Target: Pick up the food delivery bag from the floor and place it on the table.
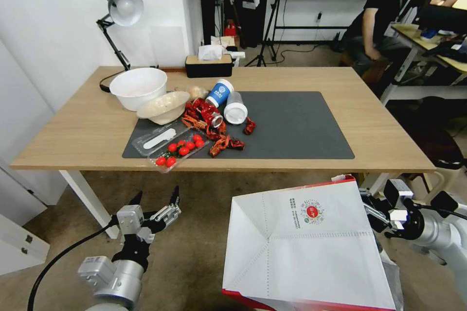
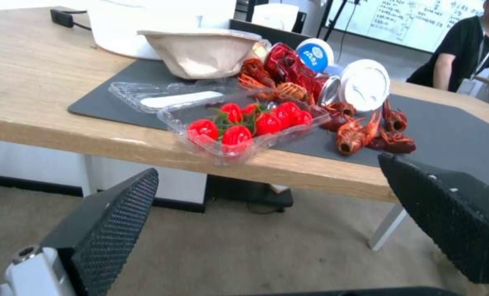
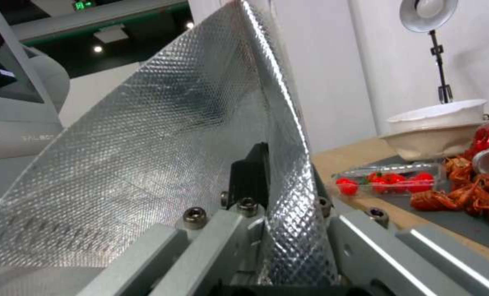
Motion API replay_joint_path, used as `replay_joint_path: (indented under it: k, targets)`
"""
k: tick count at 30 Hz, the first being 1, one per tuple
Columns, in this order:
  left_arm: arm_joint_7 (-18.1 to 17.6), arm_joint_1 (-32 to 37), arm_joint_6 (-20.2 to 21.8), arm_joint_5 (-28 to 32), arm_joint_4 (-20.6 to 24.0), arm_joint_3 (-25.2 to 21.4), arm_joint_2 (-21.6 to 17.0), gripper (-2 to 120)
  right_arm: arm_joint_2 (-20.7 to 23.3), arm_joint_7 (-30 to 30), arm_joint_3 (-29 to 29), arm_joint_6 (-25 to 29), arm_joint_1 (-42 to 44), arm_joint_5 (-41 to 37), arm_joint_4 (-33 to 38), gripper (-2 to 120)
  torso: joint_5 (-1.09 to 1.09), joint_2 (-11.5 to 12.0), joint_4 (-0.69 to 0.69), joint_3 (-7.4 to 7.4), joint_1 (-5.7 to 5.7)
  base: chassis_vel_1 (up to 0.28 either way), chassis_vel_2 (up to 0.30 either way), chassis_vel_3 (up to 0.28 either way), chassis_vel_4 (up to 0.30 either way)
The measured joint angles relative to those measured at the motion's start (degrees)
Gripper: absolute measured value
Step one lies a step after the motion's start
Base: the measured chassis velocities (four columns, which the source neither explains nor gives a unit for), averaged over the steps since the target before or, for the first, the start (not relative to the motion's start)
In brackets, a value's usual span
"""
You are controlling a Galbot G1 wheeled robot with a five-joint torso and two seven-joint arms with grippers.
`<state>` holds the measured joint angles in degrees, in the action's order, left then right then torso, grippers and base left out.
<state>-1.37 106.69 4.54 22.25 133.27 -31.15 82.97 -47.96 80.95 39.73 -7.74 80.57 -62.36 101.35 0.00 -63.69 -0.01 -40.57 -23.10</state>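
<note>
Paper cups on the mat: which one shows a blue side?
The blue paper cup, lying nearer the white bowl; the cup beside it is clear with a white lid.

Silver-grey arms, black cables, black textured pincer fingers (image 2: 112, 222).

White food delivery bag (image 1: 311, 252) with red edging, a round red logo and a quilted silver foil lining (image 3: 162, 156); light-wood table (image 1: 87, 126) under a dark grey mat (image 1: 301, 126); red tomatoes (image 1: 180, 149), rust-red crayfish (image 1: 221, 143), blue-and-white cup (image 1: 220, 92), white bowl (image 1: 137, 87)
</note>
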Motion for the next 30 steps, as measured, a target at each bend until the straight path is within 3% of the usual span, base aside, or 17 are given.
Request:
replay_joint_path:
  k: [17,22,25,30]
  targets:
    - [0.36,0.32,-1.22,1.69,0.44,-0.03,-0.54,100,1.58,-2.64,4.79,-0.5,2.12,-4.12,1.91,0,0.0,0.36,0.01,0.2,0.16,0.0,0.0,0.0,0.0]
    - [-0.83,0.29,-1.54,2.34,0.43,-0.19,-1.2,100,3.8,-5.22,9.46,-0.59,4.13,-7.51,3.79,0,0.07,0.46,0.0,0.26,0.21,0.0,0.0,0.0,0.0]
    - [-1.05,0.28,-1.57,2.54,0.37,-0.17,-1.76,100,5.05,-9.55,12.98,-0.39,5.71,-11.55,6.05,0,-0.03,0.51,-0.02,0.29,0.23,0.0,0.0,0.0,0.0]
    - [-0.87,0.27,-1.56,2.58,0.33,-0.17,-2.16,100,5.73,-14.26,15.18,0.16,6.6,-15.28,8.04,0,0.03,0.55,-0.01,0.31,0.25,0.0,0.0,0.0,0.0]
